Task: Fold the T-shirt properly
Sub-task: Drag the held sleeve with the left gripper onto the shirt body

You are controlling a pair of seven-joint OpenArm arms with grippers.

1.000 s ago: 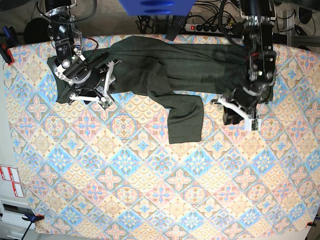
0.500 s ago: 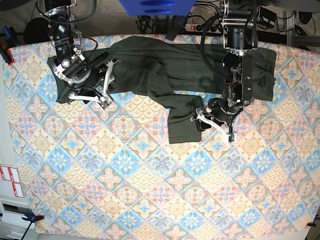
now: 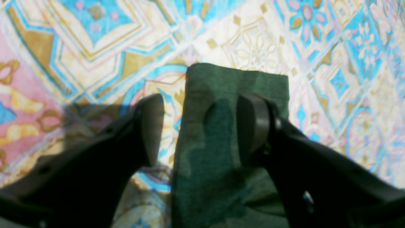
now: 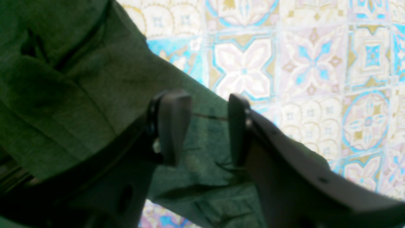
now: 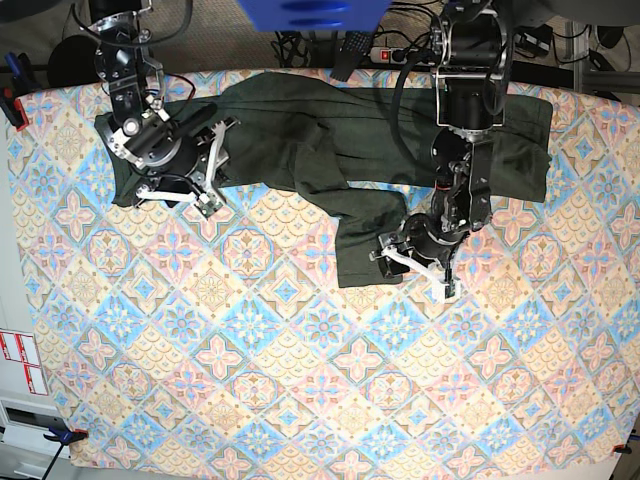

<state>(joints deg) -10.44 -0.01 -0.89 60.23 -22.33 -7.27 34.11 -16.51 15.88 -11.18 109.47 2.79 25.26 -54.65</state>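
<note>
We see the tabletop [image 5: 300,400] spread wide under a patterned cloth of blue, pink and cream tiles, filling most of the base view. Across its far part lies the T-shirt [image 5: 300,130], dark olive-green and rumpled, stretched from side to side, with one sleeve [image 5: 368,240] running down toward the middle of the tabletop and ending in a square cuff. Our left arm reaches down from the far edge on the right of the base view, and the left end effector [image 5: 412,265] sits at the end of that sleeve. In the left wrist view its fingers [image 3: 253,126] stand apart, one over bare cloth just beside the sleeve's edge and the other over the green fabric, so they straddle that edge without closing on it. Our right arm is on the left of the base view, over the shirt's other end. The right end effector [image 4: 208,126] hangs above the green knit with its fingers apart; we cannot tell whether they pinch any fabric.
</note>
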